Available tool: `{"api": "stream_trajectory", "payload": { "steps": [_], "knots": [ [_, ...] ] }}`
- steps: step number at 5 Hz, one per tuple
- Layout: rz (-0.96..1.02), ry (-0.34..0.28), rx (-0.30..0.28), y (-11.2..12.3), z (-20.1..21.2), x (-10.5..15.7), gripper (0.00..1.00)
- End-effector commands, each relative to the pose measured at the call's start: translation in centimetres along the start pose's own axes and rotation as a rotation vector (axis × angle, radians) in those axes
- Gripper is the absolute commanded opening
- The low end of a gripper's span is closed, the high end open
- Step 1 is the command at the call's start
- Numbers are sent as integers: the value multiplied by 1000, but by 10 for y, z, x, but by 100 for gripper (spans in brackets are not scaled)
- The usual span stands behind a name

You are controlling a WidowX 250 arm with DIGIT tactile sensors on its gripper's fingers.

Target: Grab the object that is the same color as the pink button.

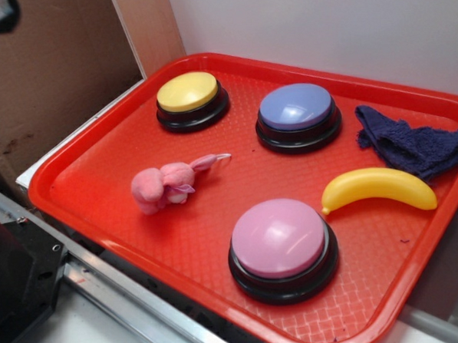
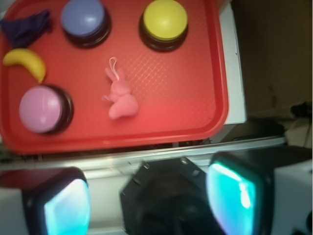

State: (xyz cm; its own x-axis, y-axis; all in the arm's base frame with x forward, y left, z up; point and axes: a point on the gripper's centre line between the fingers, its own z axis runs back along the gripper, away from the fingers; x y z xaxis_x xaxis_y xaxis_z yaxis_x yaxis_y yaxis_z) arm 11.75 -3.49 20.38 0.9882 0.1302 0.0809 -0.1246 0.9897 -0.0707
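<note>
The object, a small fuzzy pink plush animal [image 1: 165,185] with long ears and a thin loop, lies on its side in the left middle of the red tray [image 1: 82,160]. In the wrist view the plush [image 2: 120,96] lies mid-tray. The pink button [image 1: 281,245], a glossy dome on a black base, stands near the tray's front edge, to the right of the plush; the wrist view has the pink button [image 2: 43,108] at the lower left. My gripper [image 2: 149,203] hangs high above the metal rail outside the tray, open, with nothing between its teal pads [image 2: 234,198]. The exterior view shows only a bit of the gripper, at the top left corner.
On the tray also stand a yellow dome button [image 1: 191,99] and a blue-purple dome button [image 1: 298,115] at the back. A yellow banana [image 1: 380,188] and a dark blue cloth [image 1: 412,142] lie at the right. Cardboard [image 1: 47,73] stands to the left; a black mount [image 2: 166,196] sits below the gripper.
</note>
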Motion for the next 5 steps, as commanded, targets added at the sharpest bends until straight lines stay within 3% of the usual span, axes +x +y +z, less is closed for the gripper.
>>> {"api": "stream_trajectory", "payload": {
  "steps": [1,2,4,5],
  "knots": [
    [40,-44,-32,-26,-53,16,100],
    [67,-47,-26,-32,-88,27,100],
    [110,-9,22,-19,-151,60,100],
    [101,16,16,-19,-178,70,100]
  ]
}}
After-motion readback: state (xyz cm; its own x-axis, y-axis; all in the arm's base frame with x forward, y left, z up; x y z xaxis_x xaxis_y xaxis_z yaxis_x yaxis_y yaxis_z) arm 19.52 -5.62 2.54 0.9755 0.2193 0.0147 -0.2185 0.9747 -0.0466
